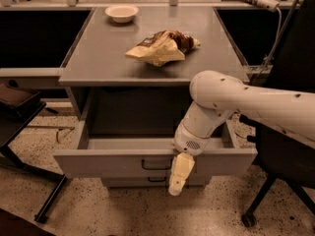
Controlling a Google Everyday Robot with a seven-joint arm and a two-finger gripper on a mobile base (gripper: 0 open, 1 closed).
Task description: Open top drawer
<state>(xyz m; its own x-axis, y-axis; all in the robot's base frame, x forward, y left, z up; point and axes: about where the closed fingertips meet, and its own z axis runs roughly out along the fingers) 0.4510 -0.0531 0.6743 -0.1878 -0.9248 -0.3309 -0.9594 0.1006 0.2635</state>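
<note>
The top drawer of the grey cabinet is pulled out toward me, and its plain grey inside shows. Its small black loop handle sits at the middle of the flat front. My gripper hangs down in front of the drawer face, just right of the handle, with its cream fingers pointing at the floor. A narrower drawer with a like handle shows just below. My white arm comes in from the right over the drawer's right side.
On the cabinet top lie a crumpled chip bag and a white bowl. A black office chair stands at the right. A dark stool with legs is at the left. The floor is speckled.
</note>
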